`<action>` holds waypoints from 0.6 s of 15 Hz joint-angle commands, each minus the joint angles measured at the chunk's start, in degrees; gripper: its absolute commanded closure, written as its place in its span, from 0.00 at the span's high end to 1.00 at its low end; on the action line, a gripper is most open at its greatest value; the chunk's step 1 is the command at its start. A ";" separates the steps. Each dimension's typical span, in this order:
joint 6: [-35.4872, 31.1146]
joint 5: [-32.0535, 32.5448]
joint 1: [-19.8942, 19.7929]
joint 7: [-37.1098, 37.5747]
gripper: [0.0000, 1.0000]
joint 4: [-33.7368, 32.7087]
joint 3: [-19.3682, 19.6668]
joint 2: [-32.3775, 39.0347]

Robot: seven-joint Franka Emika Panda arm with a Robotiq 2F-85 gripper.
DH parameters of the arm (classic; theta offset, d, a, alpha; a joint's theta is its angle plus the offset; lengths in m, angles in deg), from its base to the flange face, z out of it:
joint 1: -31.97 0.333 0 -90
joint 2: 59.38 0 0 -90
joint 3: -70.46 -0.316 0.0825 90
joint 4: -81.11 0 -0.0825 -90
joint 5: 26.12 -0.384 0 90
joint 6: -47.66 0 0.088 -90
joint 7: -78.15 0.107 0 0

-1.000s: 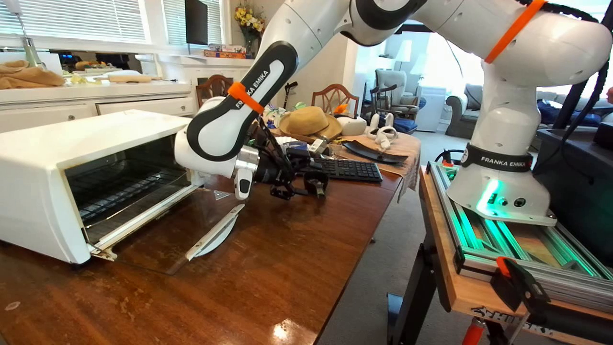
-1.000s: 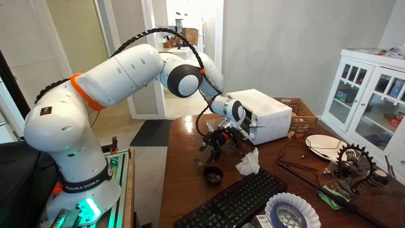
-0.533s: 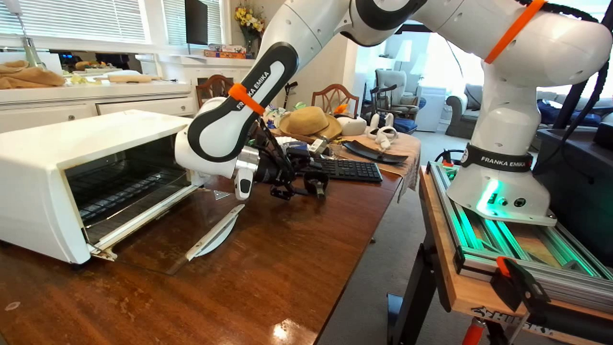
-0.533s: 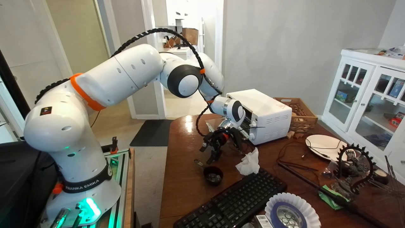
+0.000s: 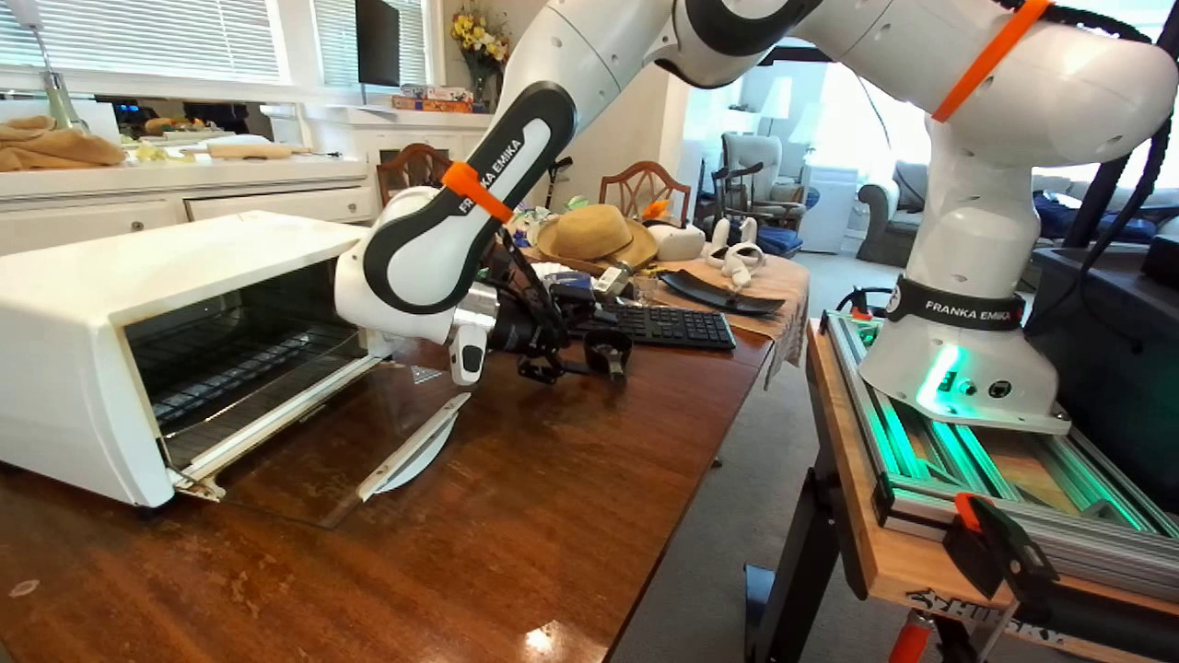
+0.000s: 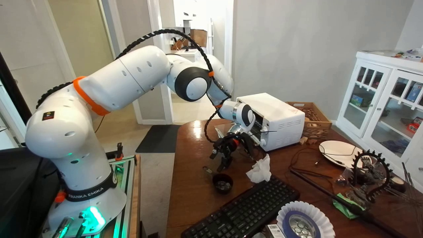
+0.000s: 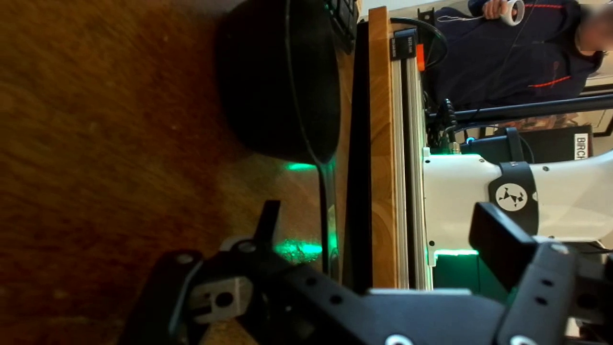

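In an exterior view a brown wooden table [image 6: 188, 200] is spreading across the middle, and the white arm [image 6: 125, 76] is leaning over it from the left. A white toaster oven [image 6: 284, 122] is standing toward the far right, its front gaping open to the left. A black keyboard [image 6: 244, 210] is lying on the table's near side. Between these 2 the gripper [image 7: 376, 213] is hanging low, its 2 fingers standing wide apart in the wrist view. A crumpled white tissue [image 6: 259, 170] is resting beside the keyboard's far edge, nearer than the gripper and to its right. A small black cup [image 7: 258, 91] is sitting on the table just on the near side of the fingers, left of the tissue. Its slim handle [image 7: 328, 206] is pointing toward the far left; in the wrist view it is appearing between the 2 fingertips, nearer the left tip, with a gap showing there. Their height over the handle is not showing clearly.
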 commanded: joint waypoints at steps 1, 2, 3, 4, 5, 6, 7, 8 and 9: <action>-4.01 0.56 0.03 1.70 1.00 3.64 -0.52 -0.02; -4.46 0.56 0.02 1.62 1.00 4.19 -0.62 -0.29; -5.13 0.13 -0.07 1.99 1.00 4.58 -0.70 -0.64; -5.51 -0.08 -0.20 1.75 1.00 5.17 -0.91 -1.27; -6.10 0.01 -0.23 1.63 1.00 5.89 -1.06 -1.97; -6.96 0.01 -0.24 1.94 1.00 7.00 -1.21 -3.07; -7.68 0.04 -0.14 2.53 1.00 8.03 -1.28 -4.11; -4.33 -0.04 0.01 0.61 1.00 3.43 -0.88 -1.72; -4.93 -0.04 0.05 0.93 1.00 4.19 -0.99 -2.13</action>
